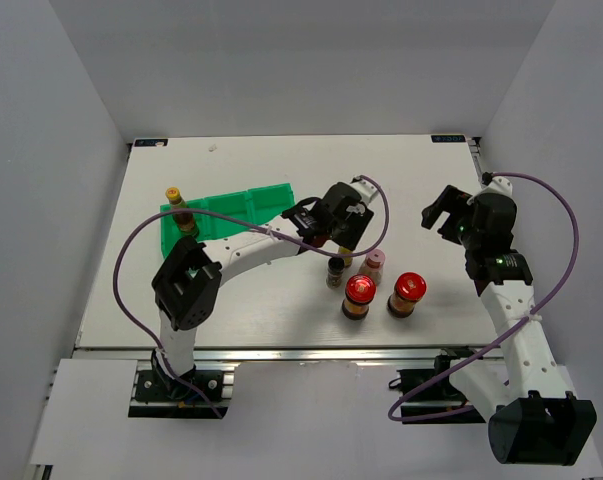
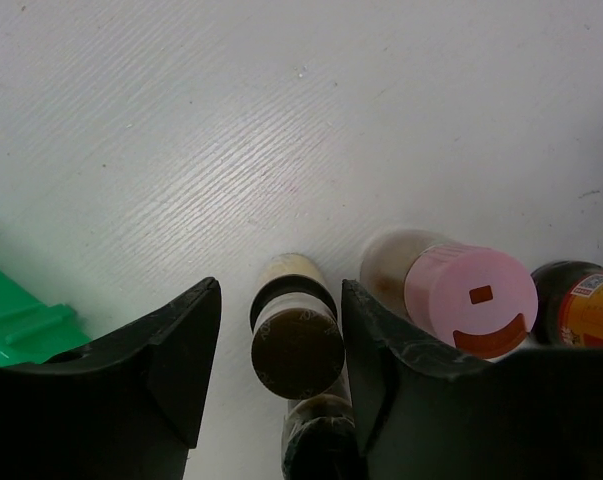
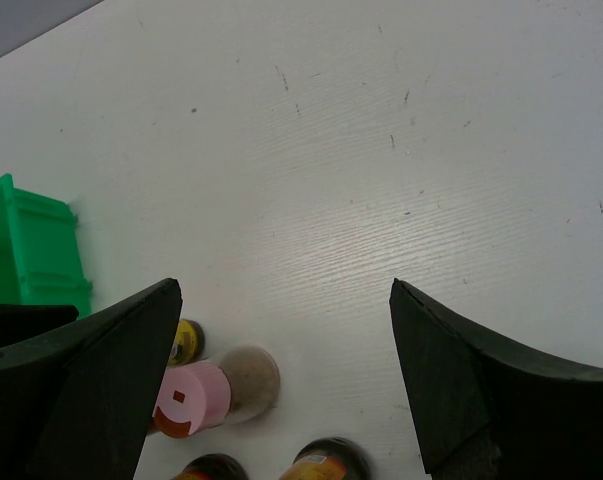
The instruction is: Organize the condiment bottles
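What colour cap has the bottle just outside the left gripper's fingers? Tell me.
Pink cap; left wrist view shows it best.

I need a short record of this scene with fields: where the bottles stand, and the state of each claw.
tray: green tray, left part of the table
at tray's left end: yellow-capped bottle, upright
table centre, upright: grey-capped bottle, pink-capped bottle, red-lidded jar, second red-lidded jar
left claw: open, fingers either side of a slim bottle, gaps visible; its cap is dark brown
right claw: open, empty, right of the group
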Motion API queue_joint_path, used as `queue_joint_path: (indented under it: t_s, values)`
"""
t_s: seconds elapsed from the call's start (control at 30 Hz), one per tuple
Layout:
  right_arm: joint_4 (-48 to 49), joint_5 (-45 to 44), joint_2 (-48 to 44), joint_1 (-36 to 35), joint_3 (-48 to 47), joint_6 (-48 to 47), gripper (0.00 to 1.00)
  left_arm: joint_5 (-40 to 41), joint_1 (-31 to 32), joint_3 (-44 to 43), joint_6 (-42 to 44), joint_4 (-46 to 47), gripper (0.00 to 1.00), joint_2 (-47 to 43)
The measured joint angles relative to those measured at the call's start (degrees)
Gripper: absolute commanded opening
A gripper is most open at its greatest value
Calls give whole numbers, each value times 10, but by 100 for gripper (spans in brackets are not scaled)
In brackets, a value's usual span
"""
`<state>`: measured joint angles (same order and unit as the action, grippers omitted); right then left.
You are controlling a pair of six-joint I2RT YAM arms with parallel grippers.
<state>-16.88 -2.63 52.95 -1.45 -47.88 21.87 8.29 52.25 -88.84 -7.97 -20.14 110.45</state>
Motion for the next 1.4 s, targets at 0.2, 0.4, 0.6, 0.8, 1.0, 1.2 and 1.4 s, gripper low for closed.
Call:
queue_joint_path:
  t_s: [0.2,0.4,0.6,0.8,1.0,1.2,1.4]
  values:
    - [3,0,0,0,0,0,89,-2,0,6,-5,0,58,0]
    - [3,0,0,0,0,0,89,-1,0,9,-10,0,37,0]
    - [3,0,0,0,0,-1,89,4,0,9,-9,0,24,0]
    - [3,0,0,0,0,-2,89,50,0,8,-3,-12,21,-10]
    - [4,0,0,0,1,-3,89,148,0,15,12,-4,19,-95]
    - [7,0,0,0,8,-3,89,243,-21,56,-8,10,19,-249]
    - [9,2,4,0,9,-5,89,319,-128,98,-86,-42,19,-354]
